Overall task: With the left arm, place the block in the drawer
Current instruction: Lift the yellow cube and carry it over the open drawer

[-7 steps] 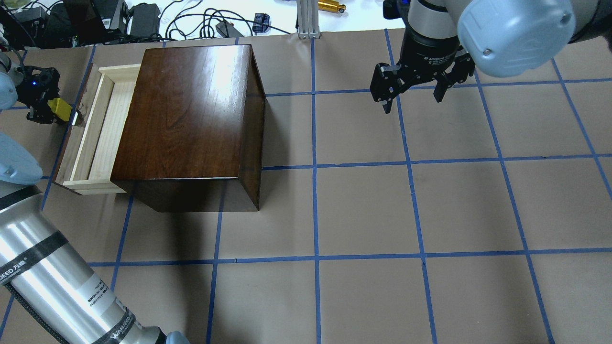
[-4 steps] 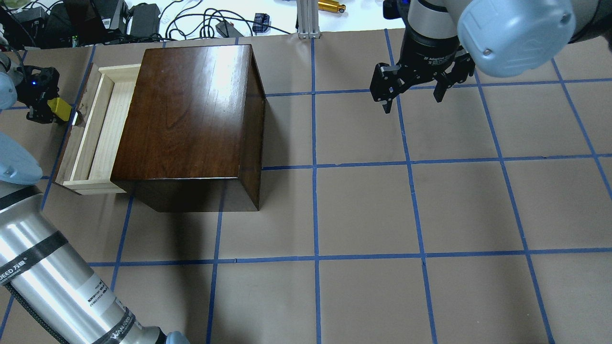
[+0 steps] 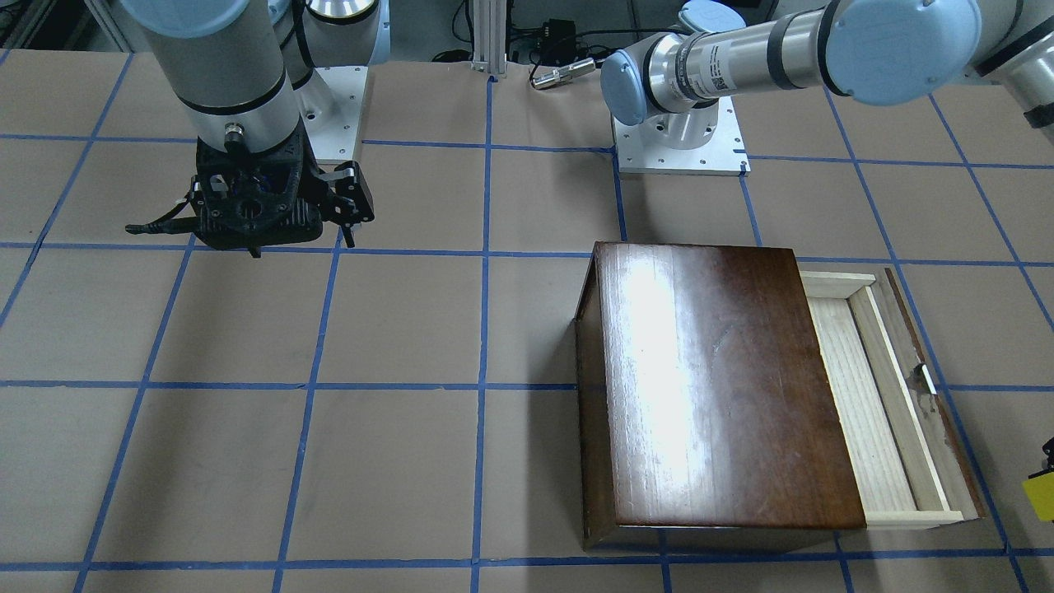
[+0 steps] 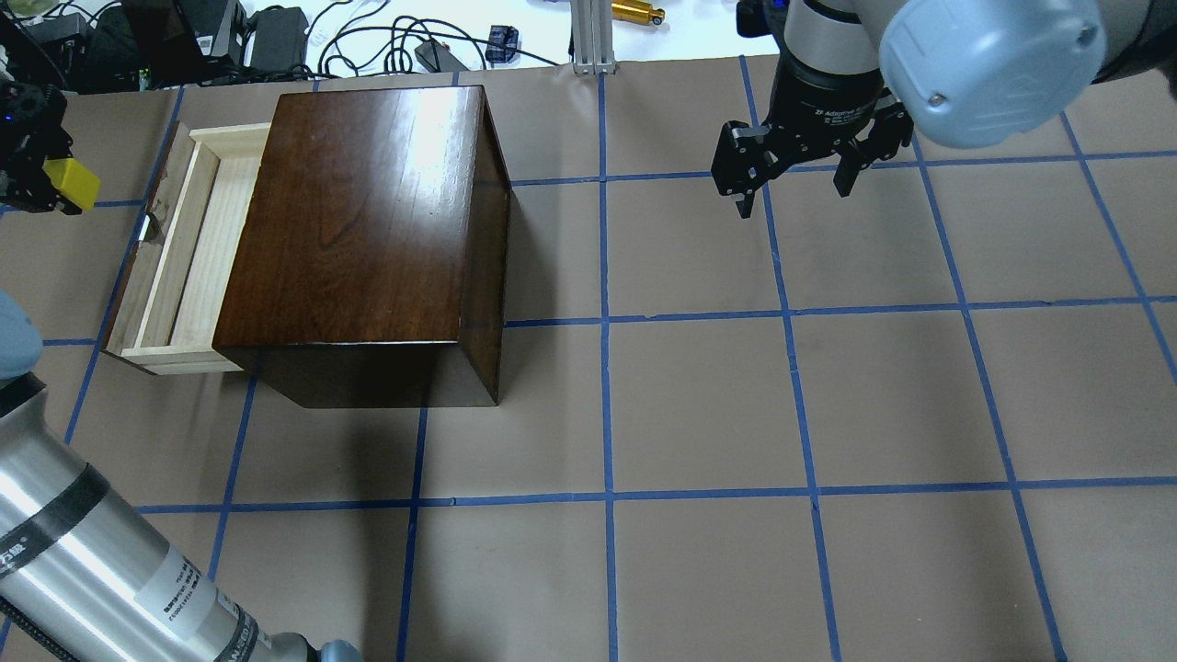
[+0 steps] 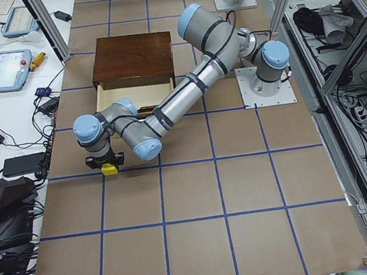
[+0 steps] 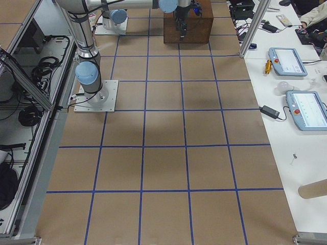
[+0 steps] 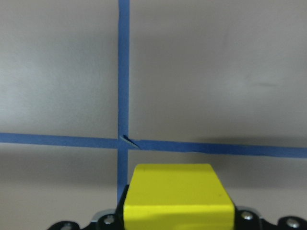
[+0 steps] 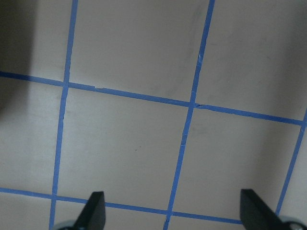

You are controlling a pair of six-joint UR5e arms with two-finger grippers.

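Observation:
My left gripper (image 4: 48, 176) is shut on the small yellow block (image 4: 74, 183) and holds it above the table, left of the drawer's dark front. The block also shows in the left wrist view (image 7: 177, 199), over a crossing of blue tape lines, and at the right edge of the front view (image 3: 1040, 497). The pale wooden drawer (image 4: 207, 241) stands pulled open from the dark brown cabinet (image 4: 359, 221), and it is empty (image 3: 860, 403). My right gripper (image 4: 795, 195) is open and empty, far to the right over bare table.
The glossy cabinet is tall and takes up the far left of the table. Cables, power bricks and a gold tool (image 4: 637, 12) lie beyond the far edge. Blue tape lines grid the brown table (image 4: 699, 405).
My left gripper, with the block in it, has risen higher above the table. The right arm has not moved.

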